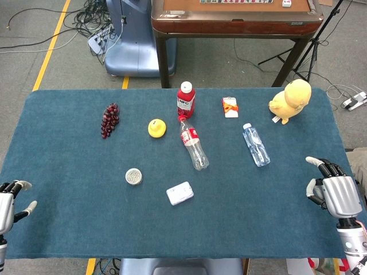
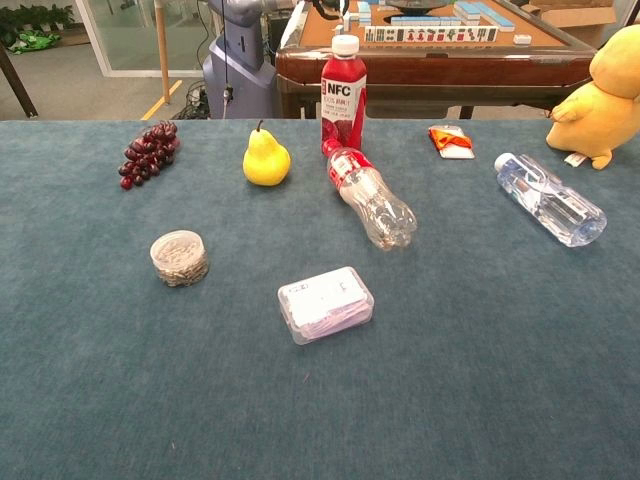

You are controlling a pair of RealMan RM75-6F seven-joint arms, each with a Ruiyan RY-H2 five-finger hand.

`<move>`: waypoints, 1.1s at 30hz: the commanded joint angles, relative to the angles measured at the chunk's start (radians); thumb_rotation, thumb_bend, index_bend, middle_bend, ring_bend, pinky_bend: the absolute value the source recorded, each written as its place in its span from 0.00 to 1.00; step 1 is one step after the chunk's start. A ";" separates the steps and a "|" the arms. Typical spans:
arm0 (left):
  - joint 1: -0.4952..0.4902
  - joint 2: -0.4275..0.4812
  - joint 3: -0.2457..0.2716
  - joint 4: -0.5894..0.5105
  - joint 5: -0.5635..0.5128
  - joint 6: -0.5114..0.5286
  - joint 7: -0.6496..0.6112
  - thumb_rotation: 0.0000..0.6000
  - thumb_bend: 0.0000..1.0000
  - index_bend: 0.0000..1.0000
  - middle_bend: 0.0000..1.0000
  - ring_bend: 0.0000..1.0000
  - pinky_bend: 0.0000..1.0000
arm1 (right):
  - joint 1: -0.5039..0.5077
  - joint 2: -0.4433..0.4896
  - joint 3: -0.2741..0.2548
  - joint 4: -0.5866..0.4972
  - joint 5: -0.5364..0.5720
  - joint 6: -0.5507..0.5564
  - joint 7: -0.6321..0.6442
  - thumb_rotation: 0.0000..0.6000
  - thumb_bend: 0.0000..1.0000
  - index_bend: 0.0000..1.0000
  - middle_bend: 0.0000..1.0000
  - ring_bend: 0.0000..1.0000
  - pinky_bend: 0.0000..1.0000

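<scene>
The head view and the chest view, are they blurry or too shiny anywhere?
Head view: sharp and evenly lit, with only faint shadows under the red juice bottle and plush chick. Chest view: also sharp, with small bright glints on the lying clear bottle and the water bottle; the plush chick is cut off at the frame edge.

Blue table (image 1: 69, 229) carries grapes (image 1: 109, 120), pear (image 1: 156, 128), 3 bottles, jar (image 1: 133, 176), box (image 1: 179, 193), packet (image 1: 230, 107), plush duck (image 1: 291, 99).

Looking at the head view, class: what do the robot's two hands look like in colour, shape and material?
The right hand has a silver-grey, metallic-looking back plate, grey segmented fingers with black parts, and a white cylindrical wrist with a red detail beside it. The left hand is similar silver-grey, with pale fingertips, cut off by the frame.
</scene>
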 commanded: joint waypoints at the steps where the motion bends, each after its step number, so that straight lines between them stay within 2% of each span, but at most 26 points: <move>1: -0.004 0.000 0.003 0.000 0.005 -0.005 0.001 1.00 0.15 0.46 0.49 0.47 0.69 | -0.001 0.002 -0.002 -0.003 -0.008 0.009 -0.003 1.00 0.15 0.31 0.26 0.19 0.31; 10: -0.023 0.001 0.026 -0.023 0.046 -0.032 0.009 1.00 0.15 0.50 0.51 0.47 0.69 | -0.023 0.022 -0.001 -0.032 -0.019 0.062 0.007 1.00 0.17 0.32 0.26 0.19 0.28; 15: -0.054 -0.009 0.028 -0.029 0.076 -0.055 -0.023 1.00 0.04 0.49 0.61 0.49 0.69 | -0.040 0.038 -0.011 -0.047 -0.042 0.095 0.008 1.00 0.15 0.33 0.28 0.19 0.28; 19: -0.085 -0.028 0.030 -0.012 0.130 -0.054 -0.013 1.00 0.00 0.45 0.61 0.49 0.69 | -0.051 0.048 -0.010 -0.062 -0.063 0.130 0.015 1.00 0.15 0.35 0.29 0.19 0.28; 20: -0.092 -0.036 0.030 -0.005 0.144 -0.052 -0.018 1.00 0.00 0.43 0.60 0.45 0.68 | -0.052 0.048 -0.010 -0.062 -0.065 0.135 0.021 1.00 0.15 0.35 0.29 0.19 0.28; 22: -0.112 -0.050 0.036 0.013 0.168 -0.065 -0.026 1.00 0.00 0.39 0.53 0.35 0.55 | -0.052 0.049 -0.009 -0.058 -0.065 0.137 0.030 1.00 0.15 0.35 0.29 0.19 0.28; 24: -0.131 -0.068 0.035 0.025 0.178 -0.080 -0.022 1.00 0.00 0.33 0.40 0.22 0.36 | -0.053 0.051 -0.007 -0.057 -0.062 0.136 0.036 1.00 0.15 0.35 0.29 0.19 0.28; 27: -0.165 -0.095 0.035 0.035 0.187 -0.121 0.005 1.00 0.00 0.24 0.24 0.10 0.24 | -0.052 0.054 -0.004 -0.056 -0.062 0.139 0.048 1.00 0.15 0.35 0.29 0.19 0.28; 30: -0.195 -0.125 0.030 0.041 0.192 -0.154 0.042 1.00 0.00 0.19 0.14 0.02 0.19 | -0.054 0.056 -0.001 -0.054 -0.061 0.143 0.059 1.00 0.15 0.35 0.29 0.19 0.28; 33: -0.225 -0.164 0.025 0.060 0.206 -0.167 0.051 1.00 0.00 0.17 0.09 0.00 0.18 | -0.055 0.060 0.001 -0.054 -0.057 0.144 0.068 1.00 0.15 0.35 0.29 0.19 0.28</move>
